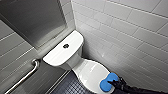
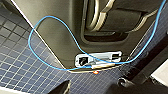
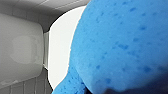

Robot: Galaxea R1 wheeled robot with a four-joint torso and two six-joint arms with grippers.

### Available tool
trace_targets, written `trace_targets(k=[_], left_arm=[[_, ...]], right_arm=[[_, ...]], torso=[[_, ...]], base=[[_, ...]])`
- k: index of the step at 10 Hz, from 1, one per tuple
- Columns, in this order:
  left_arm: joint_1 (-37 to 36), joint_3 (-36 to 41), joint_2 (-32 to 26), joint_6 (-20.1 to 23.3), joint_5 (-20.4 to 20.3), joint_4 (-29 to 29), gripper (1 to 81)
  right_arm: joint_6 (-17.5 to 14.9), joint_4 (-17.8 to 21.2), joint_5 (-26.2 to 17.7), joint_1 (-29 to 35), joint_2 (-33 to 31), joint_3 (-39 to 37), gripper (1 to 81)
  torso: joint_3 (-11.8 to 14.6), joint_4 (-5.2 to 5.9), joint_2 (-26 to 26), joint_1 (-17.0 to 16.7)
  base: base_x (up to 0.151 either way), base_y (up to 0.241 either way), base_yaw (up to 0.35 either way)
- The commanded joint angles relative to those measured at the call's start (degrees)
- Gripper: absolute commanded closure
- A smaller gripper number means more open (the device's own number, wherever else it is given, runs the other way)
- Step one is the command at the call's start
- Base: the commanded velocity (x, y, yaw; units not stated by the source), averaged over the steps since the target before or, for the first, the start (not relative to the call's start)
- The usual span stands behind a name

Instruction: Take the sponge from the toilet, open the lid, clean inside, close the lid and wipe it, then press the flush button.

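One gripper, my right [image 1: 114, 82], is pinching the soft blue sponge [image 1: 106, 85] on the shiny white lid [image 1: 91, 72]. I'm picking it up; lifting needs a tight hold.

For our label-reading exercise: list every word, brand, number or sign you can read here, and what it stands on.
No text can be read.
The toilet, its dark button, the sponge and the wall tiles show no lettering.
The white fitting by the blue cable is too blurred to tell.
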Motion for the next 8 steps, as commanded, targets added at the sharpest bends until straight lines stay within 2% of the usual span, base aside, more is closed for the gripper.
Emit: trace_targets(k=[1,5,7,8], left_arm=[[1.64,0.14,-0.27,0.11,4.81,-0.51,1.0],[-1.96,3.57,-3.08,-0.07,4.9,-1.39,1.0],[-4.33,11.87,-8.5,-0.59,4.81,-1.57,1.0],[-5.92,18.14,-12.74,-2.0,4.9,-1.83,1.0]], right_arm=[[0.09,-1.45,-1.51,0.96,-4.82,4.44,81.1],[-0.08,-2.94,-0.9,-12.4,-11.48,4.79,81.1],[-0.08,-4.35,0.15,-19.95,-14.21,4.45,81.1],[-0.08,-5.23,2.09,-23.83,-15.36,4.35,81.1]], torso=[[0.0,0.0,-0.04,0.05],[0.0,0.0,0.64,-0.48],[0.0,0.0,0.64,-0.48],[0.0,0.0,0.64,-0.5]], base=[[0.0,0.0,0.0],[0.0,0.0,0.0],[0.0,0.0,0.0],[0.0,0.0,0.0]])
